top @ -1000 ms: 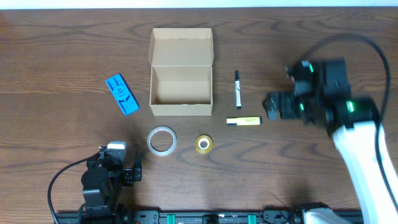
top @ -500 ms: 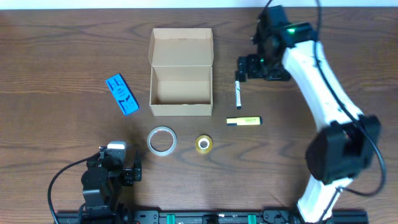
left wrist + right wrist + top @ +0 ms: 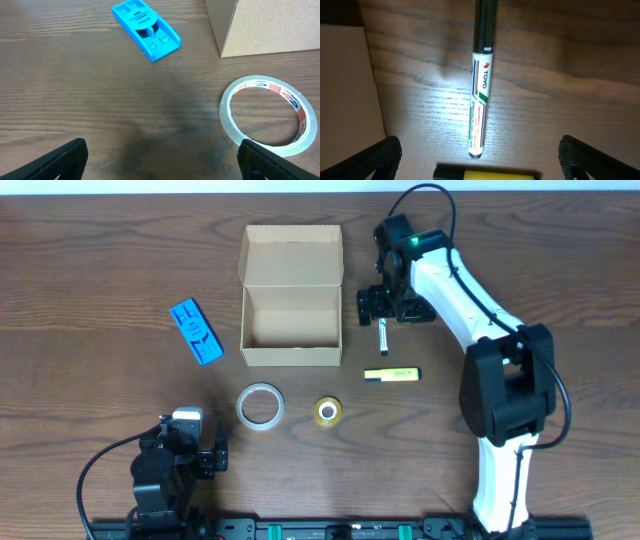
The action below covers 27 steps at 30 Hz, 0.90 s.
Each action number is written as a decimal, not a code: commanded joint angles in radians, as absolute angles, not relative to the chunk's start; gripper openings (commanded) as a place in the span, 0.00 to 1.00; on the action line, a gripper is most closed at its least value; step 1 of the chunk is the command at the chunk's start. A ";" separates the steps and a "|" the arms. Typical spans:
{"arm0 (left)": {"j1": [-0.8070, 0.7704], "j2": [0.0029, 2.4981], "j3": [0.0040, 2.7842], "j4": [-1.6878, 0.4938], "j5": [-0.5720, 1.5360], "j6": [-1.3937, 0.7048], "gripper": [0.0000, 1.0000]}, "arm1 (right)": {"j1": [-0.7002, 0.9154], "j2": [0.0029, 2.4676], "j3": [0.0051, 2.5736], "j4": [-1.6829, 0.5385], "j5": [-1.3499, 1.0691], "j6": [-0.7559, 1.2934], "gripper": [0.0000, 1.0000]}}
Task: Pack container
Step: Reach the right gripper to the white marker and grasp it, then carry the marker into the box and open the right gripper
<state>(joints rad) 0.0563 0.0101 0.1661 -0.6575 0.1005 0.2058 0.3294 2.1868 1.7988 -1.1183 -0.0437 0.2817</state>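
— What is seen of the container [image 3: 290,356]?
— A plain tan-brown cardboard box is shown, set upright on the counter [image 3: 100,260]. Its hinged flap lid is folded back, and the inner floor is exposed from overhead.
— Where is it placed?
— It is found just beyond the clear tape ring [image 3: 260,405], apart from it. One near corner is caught by the left wrist camera.
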 commanded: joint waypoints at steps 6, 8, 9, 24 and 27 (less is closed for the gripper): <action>0.060 0.004 0.159 -0.659 0.093 0.199 0.96 | 0.334 2.213 1.787 -1.037 -0.026 0.299 0.99; 0.060 0.004 0.159 -0.659 0.093 0.199 0.96 | 0.333 2.213 1.773 -1.019 -0.025 0.299 0.98; 0.060 0.004 0.159 -0.659 0.093 0.199 0.96 | 0.333 2.213 1.768 -1.016 -0.025 0.299 0.98; 0.060 0.004 0.159 -0.659 0.093 0.199 0.96 | 0.332 2.213 1.617 -0.929 -0.025 0.299 0.80; 0.060 0.004 0.159 -0.659 0.093 0.199 0.95 | 0.332 2.213 1.606 -0.922 -0.025 0.299 0.60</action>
